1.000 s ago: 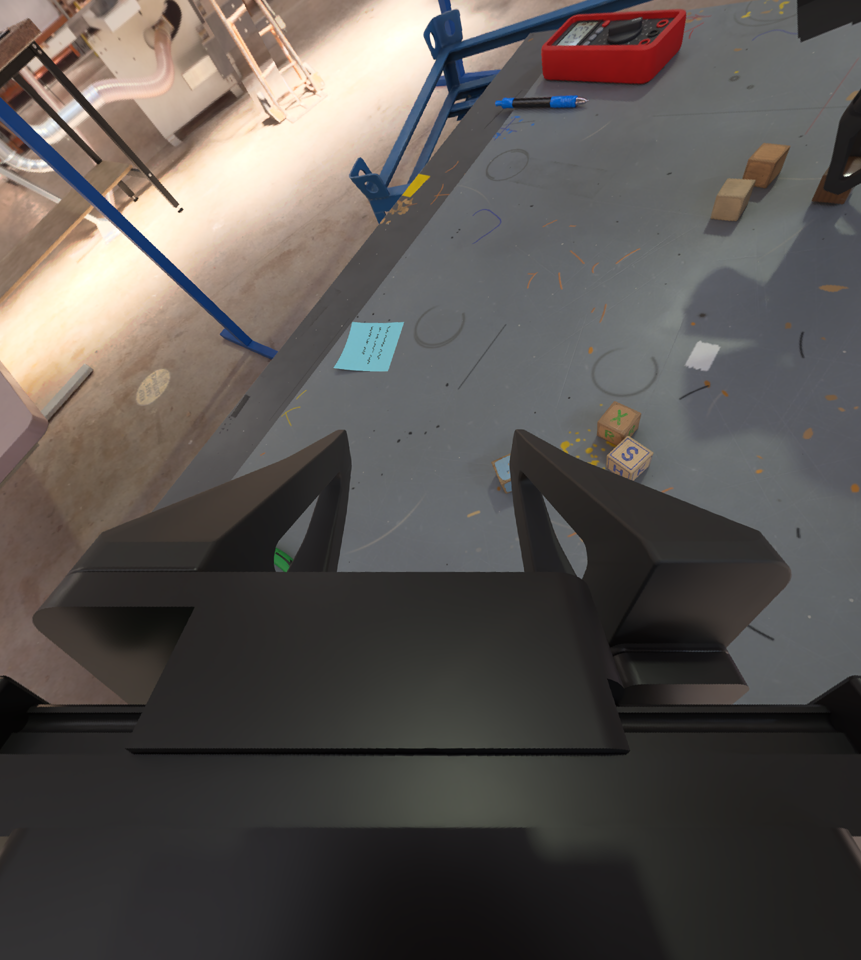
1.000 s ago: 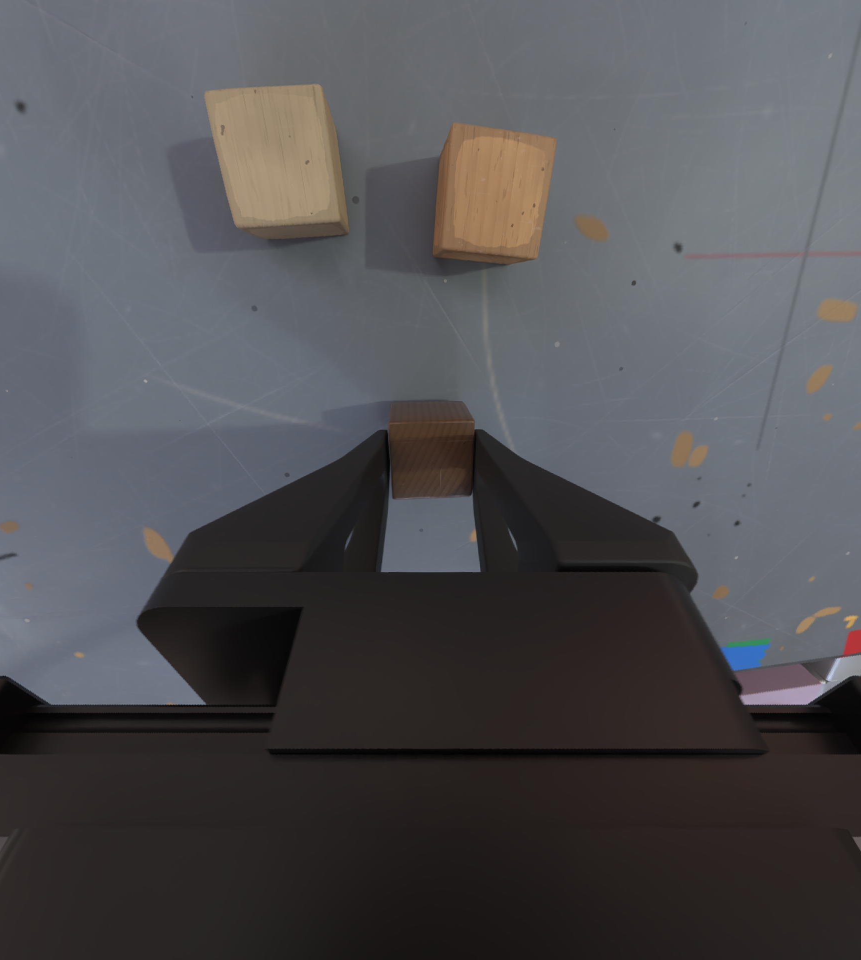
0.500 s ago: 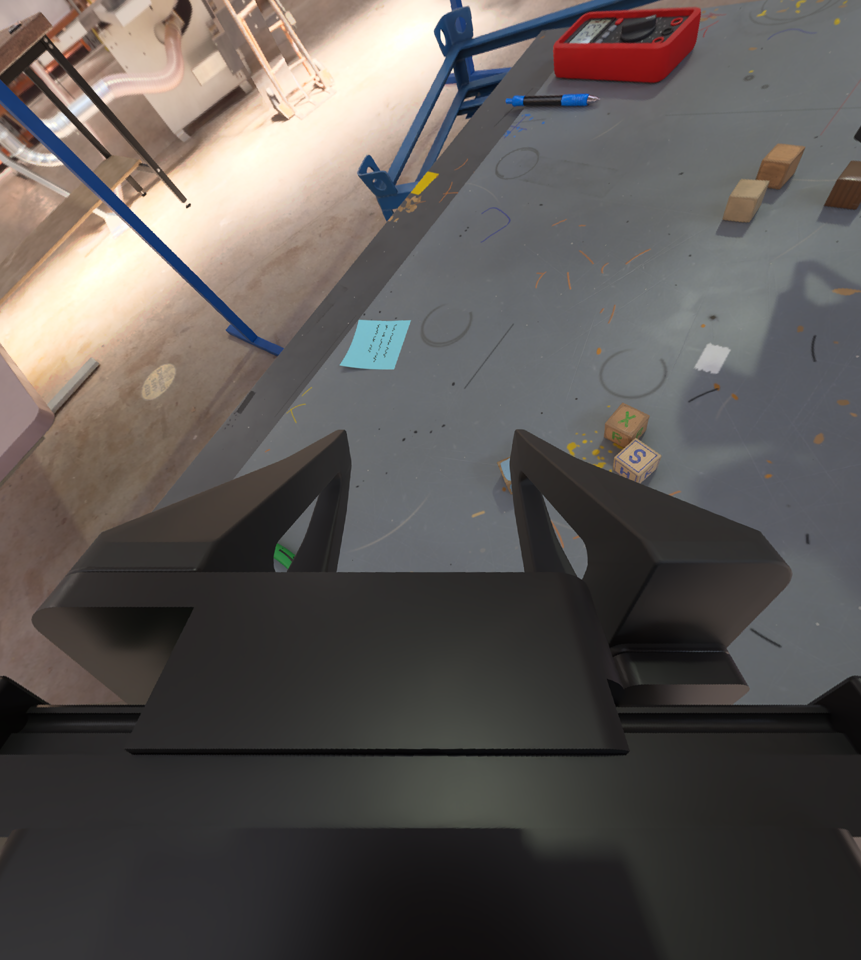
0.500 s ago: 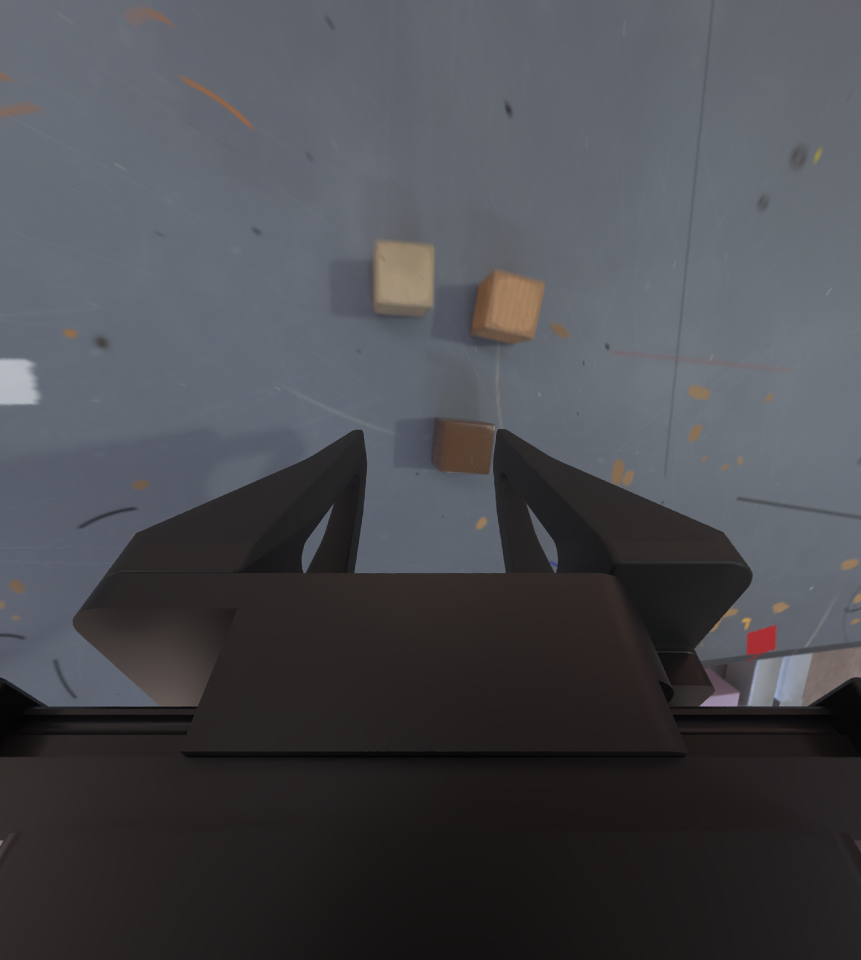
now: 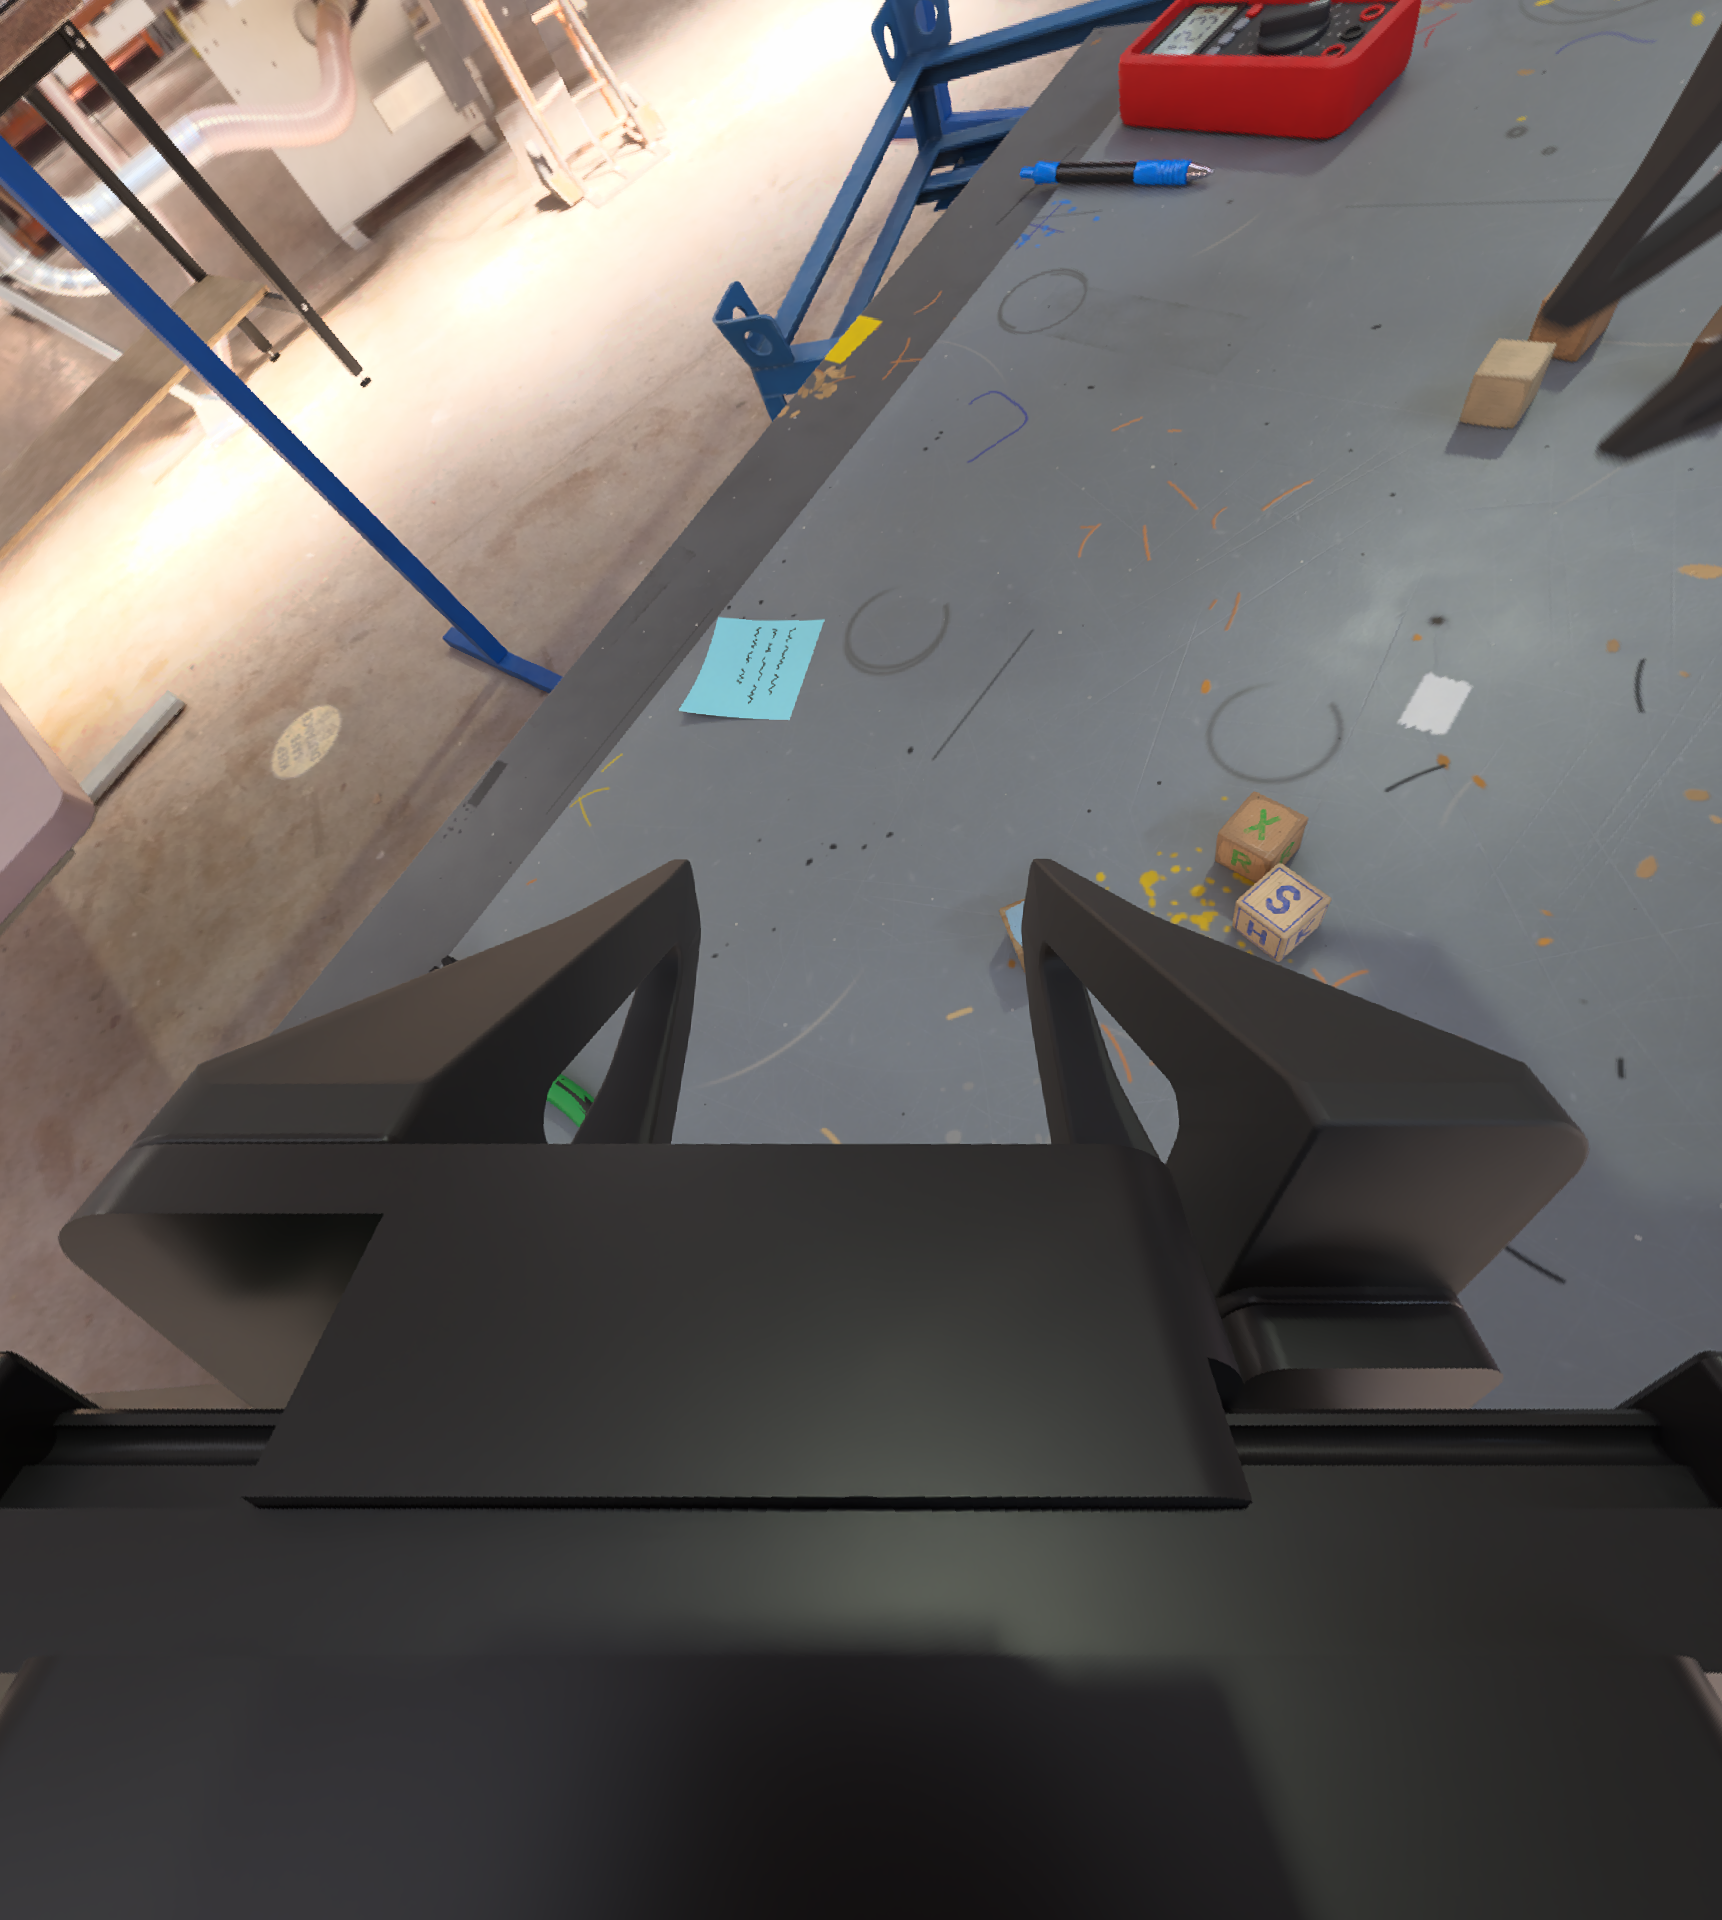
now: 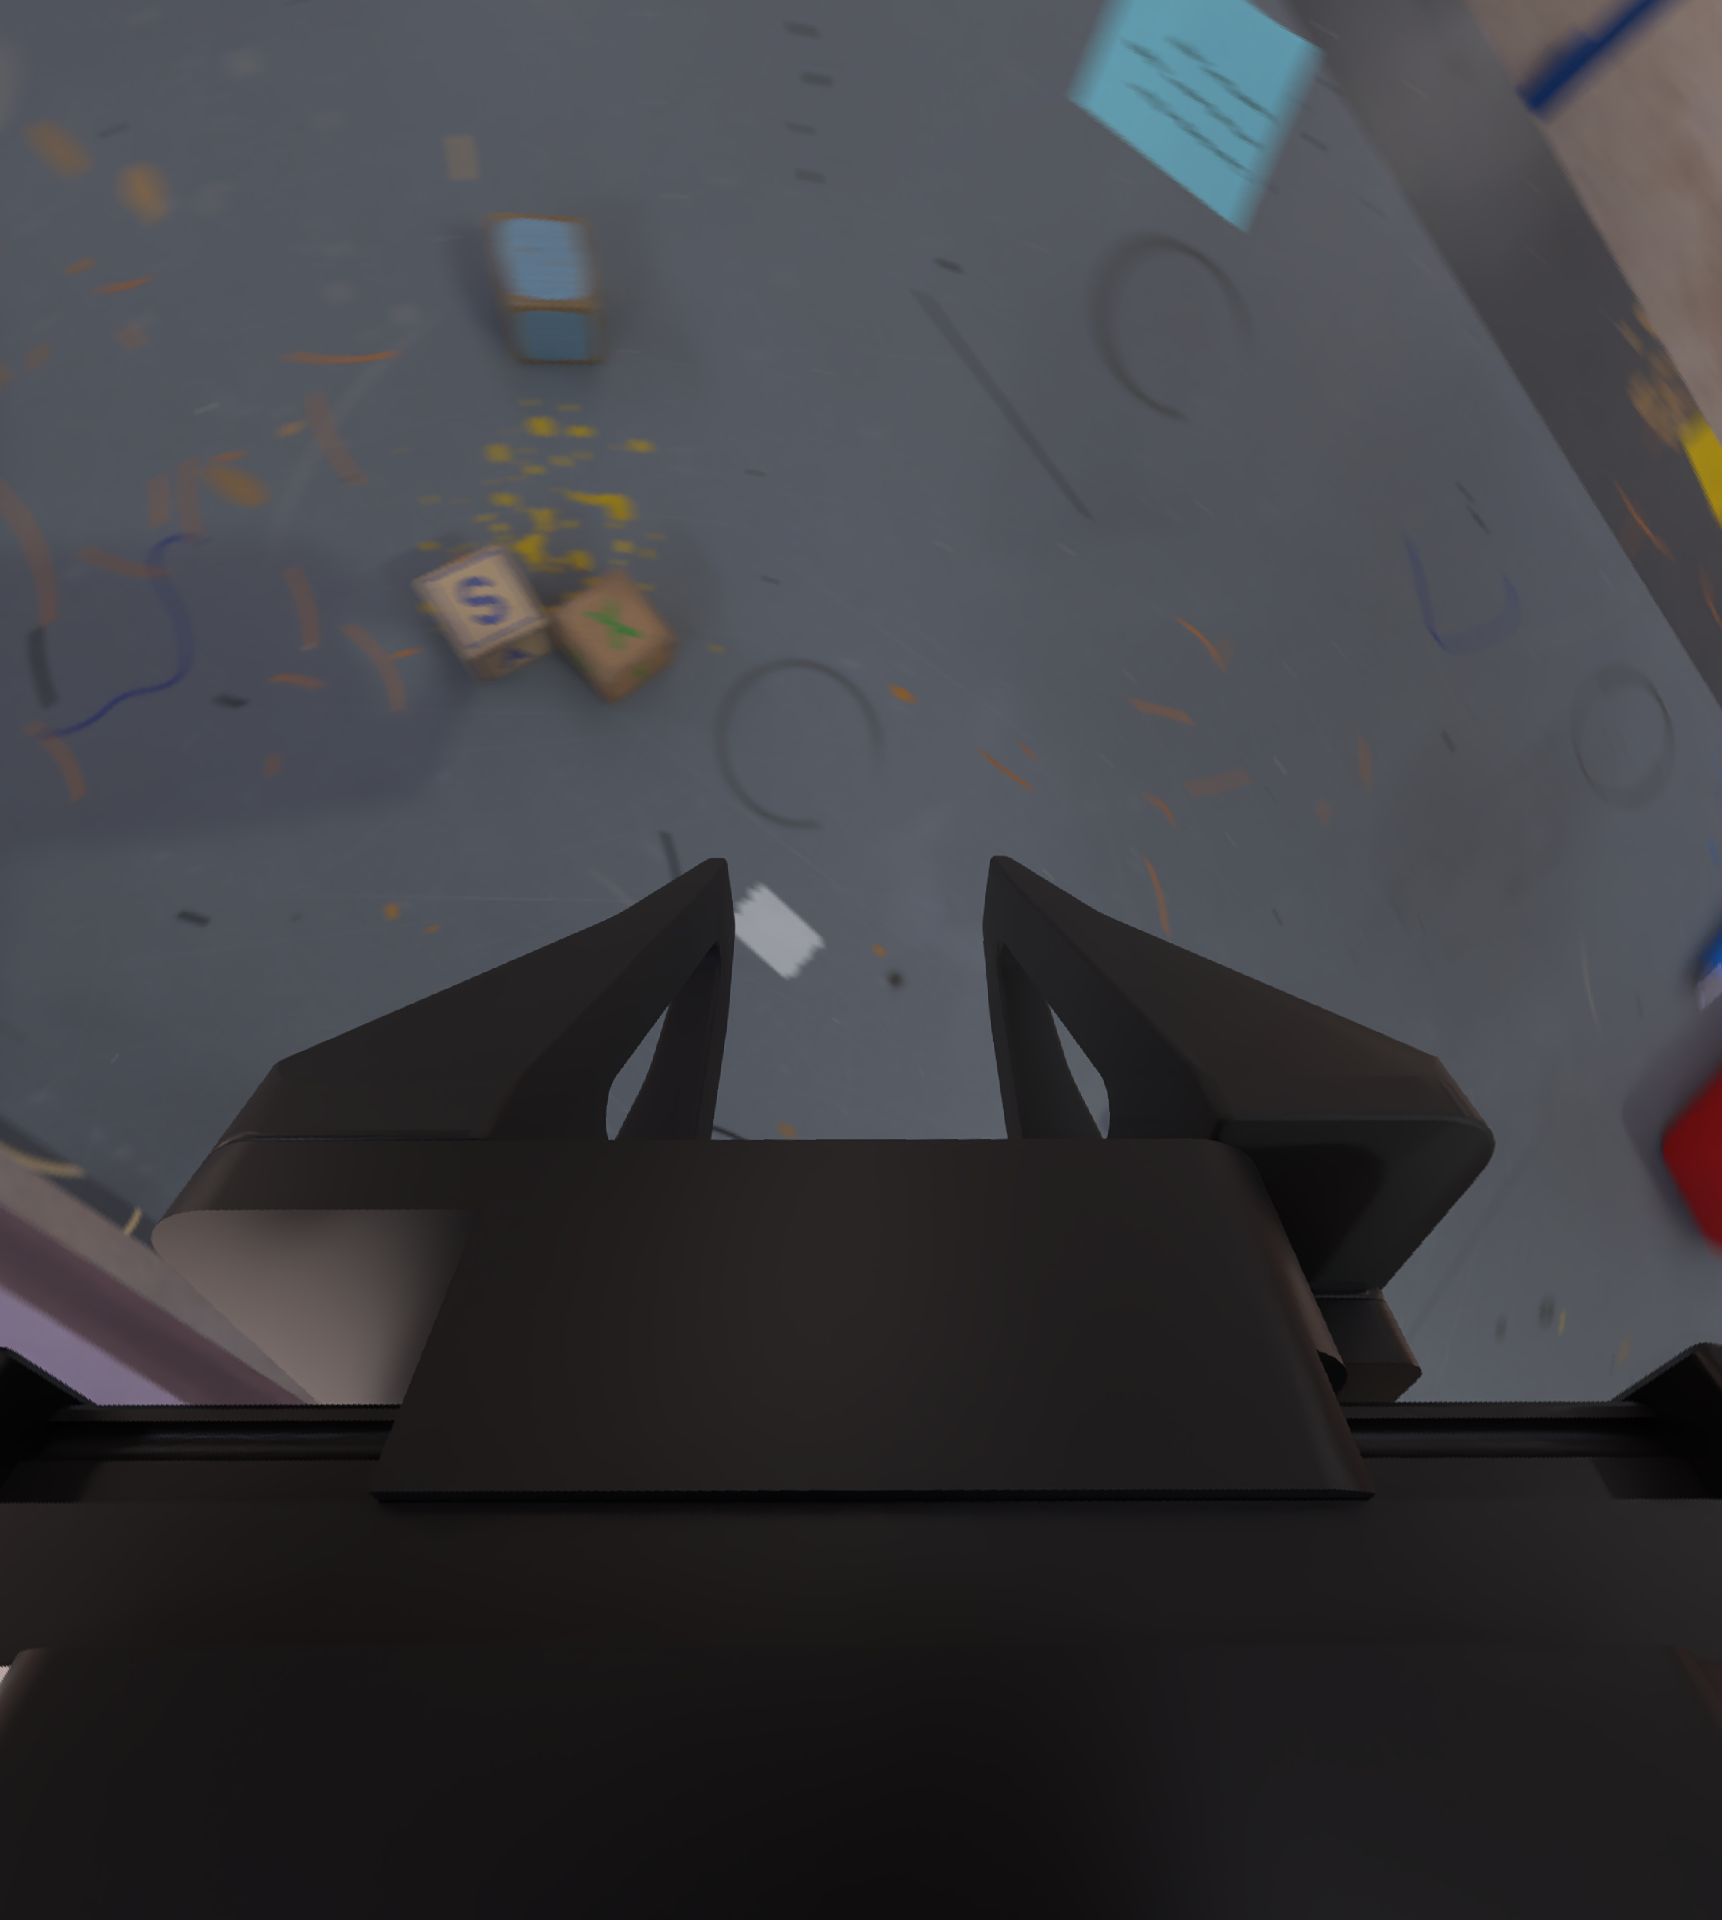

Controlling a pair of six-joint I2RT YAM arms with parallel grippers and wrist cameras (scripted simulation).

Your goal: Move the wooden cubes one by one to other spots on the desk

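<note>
the left gripper [image 5: 862,894] hovers above the desk near its long edge, fingers spread and empty. the right gripper [image 6: 857,894] hangs high over the desk, fingers apart, empty.

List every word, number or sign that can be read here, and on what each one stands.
I do not quote writing; these bear it.
Green-letter block: one large letter on top.
Blue-letter block: one large letter on top.
Blue sticky note: handwritten lines, too small.
Red multimeter: screen digits, too small.
Round floor sticker: unreadable.
</note>
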